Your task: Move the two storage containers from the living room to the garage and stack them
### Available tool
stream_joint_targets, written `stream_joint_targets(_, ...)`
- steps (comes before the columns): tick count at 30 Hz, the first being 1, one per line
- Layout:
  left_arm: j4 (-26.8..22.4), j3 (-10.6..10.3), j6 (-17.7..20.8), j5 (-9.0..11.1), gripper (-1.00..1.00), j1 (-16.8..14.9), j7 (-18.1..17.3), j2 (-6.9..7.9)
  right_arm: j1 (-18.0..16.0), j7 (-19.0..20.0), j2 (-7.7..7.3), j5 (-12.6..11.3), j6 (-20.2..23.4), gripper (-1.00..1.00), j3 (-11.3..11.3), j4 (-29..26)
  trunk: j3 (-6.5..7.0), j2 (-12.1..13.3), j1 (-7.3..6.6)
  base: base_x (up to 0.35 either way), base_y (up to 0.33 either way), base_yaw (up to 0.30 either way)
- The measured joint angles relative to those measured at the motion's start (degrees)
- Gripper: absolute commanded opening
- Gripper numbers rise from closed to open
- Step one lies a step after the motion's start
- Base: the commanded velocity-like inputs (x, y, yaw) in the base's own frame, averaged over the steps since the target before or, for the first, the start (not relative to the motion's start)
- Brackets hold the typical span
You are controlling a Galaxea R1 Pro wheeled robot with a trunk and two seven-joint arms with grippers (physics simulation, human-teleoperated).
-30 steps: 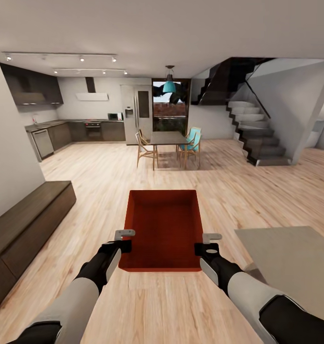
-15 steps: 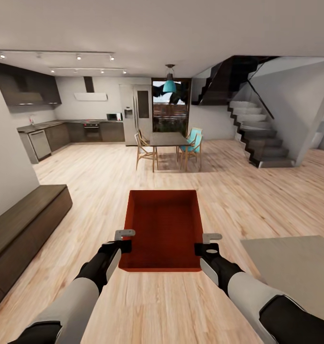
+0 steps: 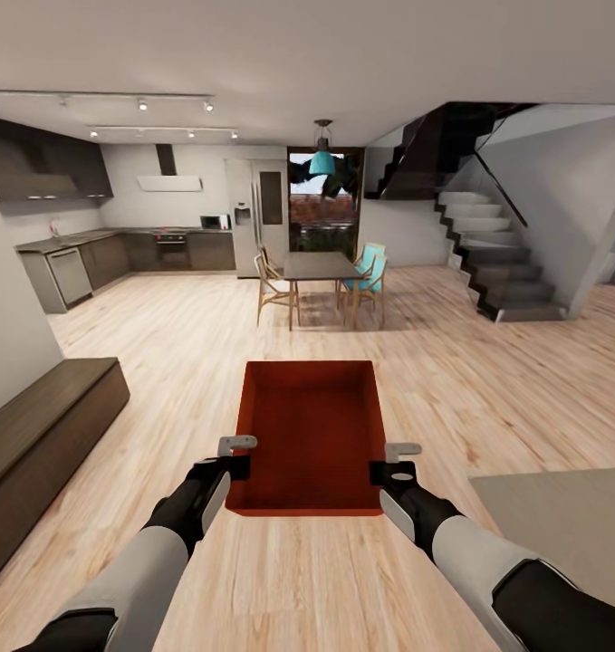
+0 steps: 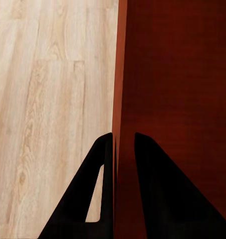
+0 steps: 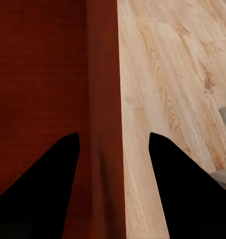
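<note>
One orange-red storage container (image 3: pixel 307 435) hangs open-topped above the light wood planks of the living room, straight ahead between both arms. My left gripper (image 3: pixel 237 455) is shut on its left wall; in the left wrist view its fingers (image 4: pixel 105 149) pinch the thin wall of the container (image 4: pixel 182 74). My right gripper (image 3: pixel 393 460) straddles the right wall. In the right wrist view the gripper (image 5: pixel 113 134) stands open, with gaps showing beside the container wall (image 5: pixel 100 74).
A long dark low cabinet (image 3: pixel 35 435) runs along the left wall. A low beige table stands at the lower right. Ahead stand a dining table (image 3: pixel 318 264) with chairs, a kitchen (image 3: pixel 117 254) at the far left and a staircase (image 3: pixel 506 263) at the right.
The whole view has shifted: the camera moved forward, so the cabinet and low table slid toward the frame's edges. The container and both grippers keep their places relative to me.
</note>
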Motion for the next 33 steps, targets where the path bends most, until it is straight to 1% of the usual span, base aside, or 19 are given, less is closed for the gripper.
stream_joint_targets(30,0.1,0.0,0.0,0.0,-1.0,0.0,0.0,0.02,0.0,0.0,0.04,0.0,0.0,-1.0,0.1,0.1,0.0,0.0,0.0,0.322,0.0,0.0)
stream_joint_targets(33,0.1,0.0,0.0,0.1,-1.0,0.0,0.0,0.06,0.0,-0.1,0.07,-0.1,0.0,-1.0,0.1,0.1,0.0,0.0,0.0,0.322,0.0,-0.097)
